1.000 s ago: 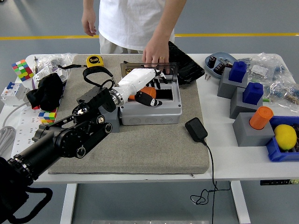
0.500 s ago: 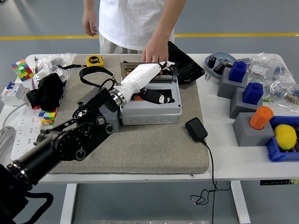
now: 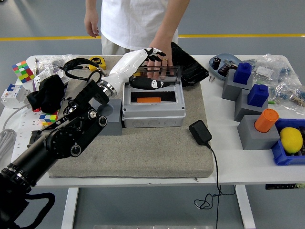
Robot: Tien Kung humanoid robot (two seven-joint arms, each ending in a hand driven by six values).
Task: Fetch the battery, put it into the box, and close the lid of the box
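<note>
L hand [image 3: 151,67] was at the far edge of the box [image 3: 153,109], white fingers curled at the raised transparent lid [image 3: 157,71]; firm grip vs. mere contact couldn't be told. Orange battery [image 3: 149,99] lay inside the box, so fetch and place looked done, lid closing left. Person's hand [image 3: 158,56] rested on the lid's top, far side.

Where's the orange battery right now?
In the head view, the orange battery lies inside the grey box at the table's centre, just below the robot's left hand at the clear lid.
</note>
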